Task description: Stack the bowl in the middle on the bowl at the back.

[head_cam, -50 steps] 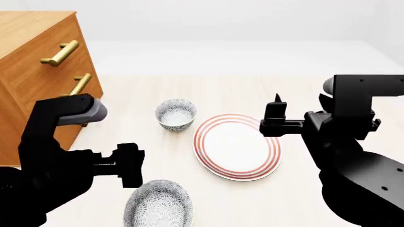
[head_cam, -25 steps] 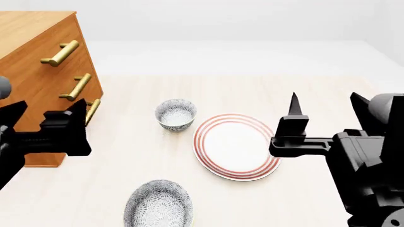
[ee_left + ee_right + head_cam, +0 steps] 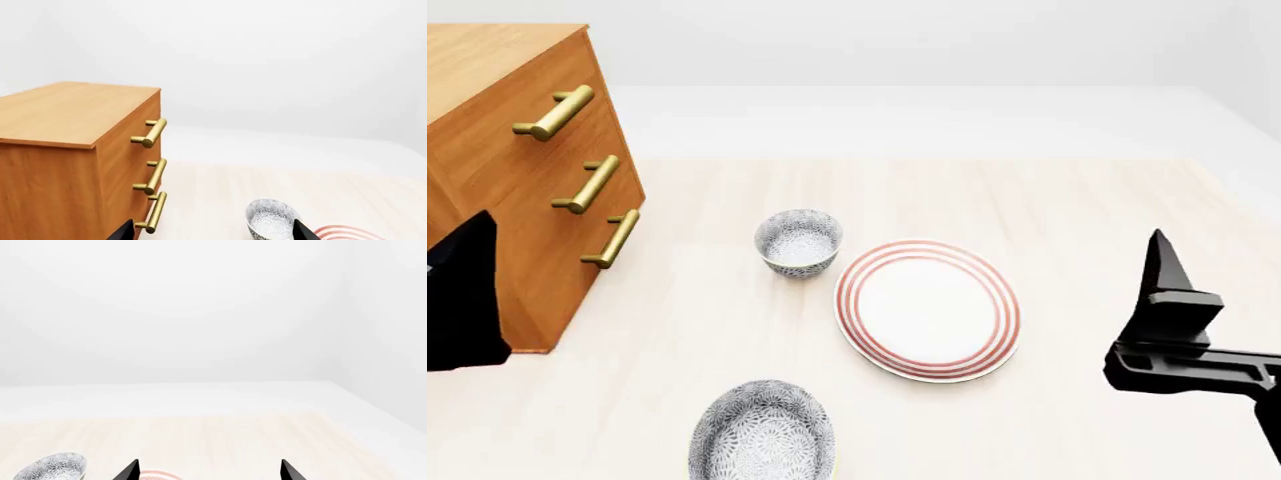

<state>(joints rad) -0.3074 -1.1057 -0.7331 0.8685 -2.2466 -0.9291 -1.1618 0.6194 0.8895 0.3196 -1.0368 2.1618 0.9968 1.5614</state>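
Two end effectors spread wide, empty; middle bowl [image 3: 761, 432] between them, back bowl [image 3: 798, 241] beyond.

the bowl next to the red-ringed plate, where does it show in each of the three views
Head view: the bowl sits mid-picture, just off the red-ringed plate on the drawer side.
Left wrist view: at the bottom edge, right of centre.
Right wrist view: much of it shows, in the bottom left corner.
Shared landmark: the plate, beside the bowl in all three.
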